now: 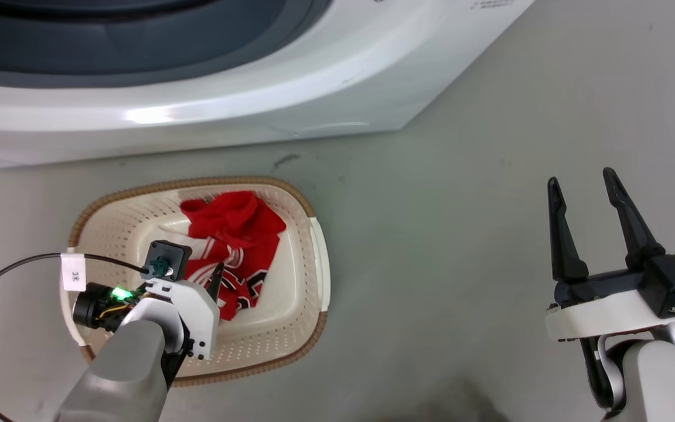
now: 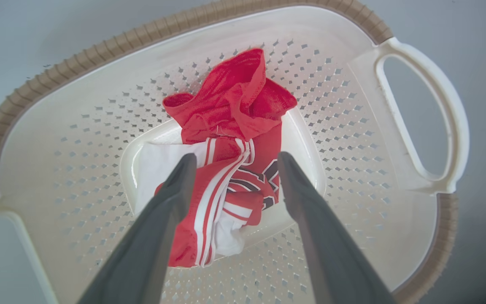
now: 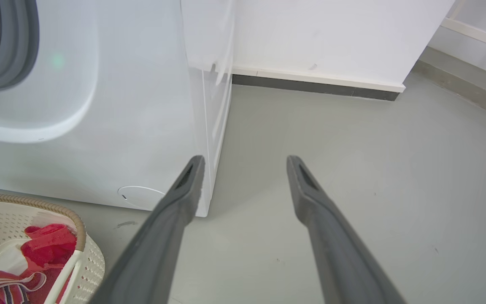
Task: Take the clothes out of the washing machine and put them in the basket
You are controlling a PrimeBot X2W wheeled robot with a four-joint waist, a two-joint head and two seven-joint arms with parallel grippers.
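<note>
A: Now, where do your clothes [image 1: 232, 234] lie?

B: Red heap on the bottom of the basket [image 1: 226, 180], toward the end nearest the washing machine [image 1: 255, 105]. The basket stands on the floor [image 1: 460, 234], just in front of the washer. That makes a short carry, I judge.

A: Your left claw?

B: The left claw [image 2: 235, 157] points down into the basket over the heap. Fingers are apart, with striped cloth lying between them and no pinch that I can see. Reads as a grasp position.

A: And your right?

B: The right claw [image 1: 582, 179] is spread too and holds nothing. It hangs well off to the side over bare floor, likely parked clear of your left arm. The washer's inside is barely in view, so I can't tell you whether more waits there.
</note>
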